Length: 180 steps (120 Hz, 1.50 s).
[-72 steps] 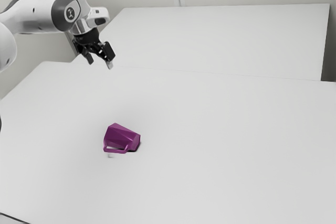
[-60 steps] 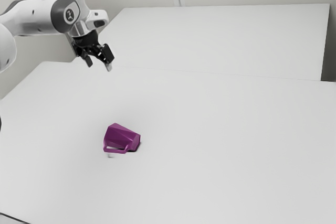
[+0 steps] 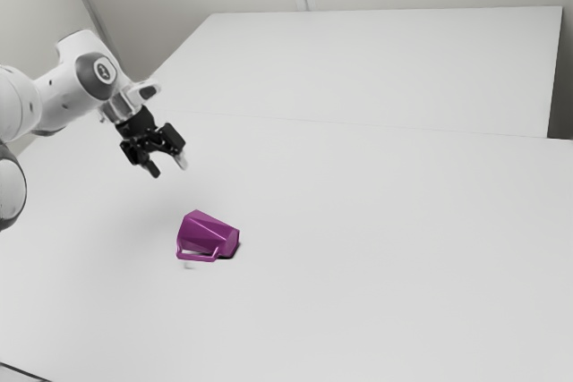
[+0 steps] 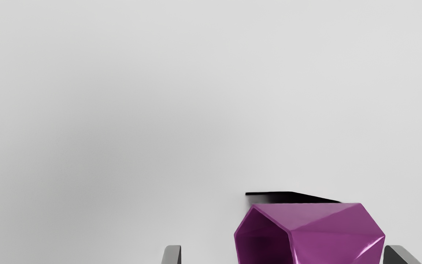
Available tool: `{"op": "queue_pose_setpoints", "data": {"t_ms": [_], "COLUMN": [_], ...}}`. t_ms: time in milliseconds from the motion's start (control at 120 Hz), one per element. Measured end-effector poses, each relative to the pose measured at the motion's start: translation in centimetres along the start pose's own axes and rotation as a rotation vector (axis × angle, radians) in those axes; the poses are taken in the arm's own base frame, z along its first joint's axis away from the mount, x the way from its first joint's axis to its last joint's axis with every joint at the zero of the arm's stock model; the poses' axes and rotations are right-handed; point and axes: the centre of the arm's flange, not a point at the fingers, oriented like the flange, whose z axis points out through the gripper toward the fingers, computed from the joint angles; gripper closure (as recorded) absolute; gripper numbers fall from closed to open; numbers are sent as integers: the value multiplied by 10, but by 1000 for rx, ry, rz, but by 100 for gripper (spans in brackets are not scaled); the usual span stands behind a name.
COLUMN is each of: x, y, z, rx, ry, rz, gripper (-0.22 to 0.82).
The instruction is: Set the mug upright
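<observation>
Two fingers (image 4: 172, 255) of the gripper (image 3: 168, 165) stand wide apart, holding nothing, above the table (image 3: 376, 248) and apart from the mug (image 3: 208, 235). The mug lies on its side, well in from the table's far edge and toward the edge at the exterior view's left. Its mouth (image 4: 264, 240) faces that left edge, its base (image 3: 233, 242) points the other way, and the handle (image 3: 197, 258) lies low on the side away from the far edge.

The main danger, I judge, is a poor line-up. In the wrist view the mug's length runs across the gap and sits closer to one finger, so coming straight down could land that finger on the base and shove the mug along. Closing end to end might pinch only the rim and one edge of the base, and the slanted faces could then slip or roll. The handle could catch on the table as the mug turns. Should it be let go while still leaning, or above the table, it may topple back onto its side.
</observation>
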Motion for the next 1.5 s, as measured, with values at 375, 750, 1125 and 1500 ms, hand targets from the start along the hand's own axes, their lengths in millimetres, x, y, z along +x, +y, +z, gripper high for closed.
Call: {"op": "queue_pose_setpoints", "data": {"t_ms": [375,750,1125,1500], "x": [-5,-21,-31,-35], "y": [-43,-52,-44,-24], "z": [63,90,95,101], "rx": [-272,-406,-461,-484], "ry": [-85,-128,-168,-193], "rz": [-152,-273,-341,-371], "gripper": [0,0,0,0]}}
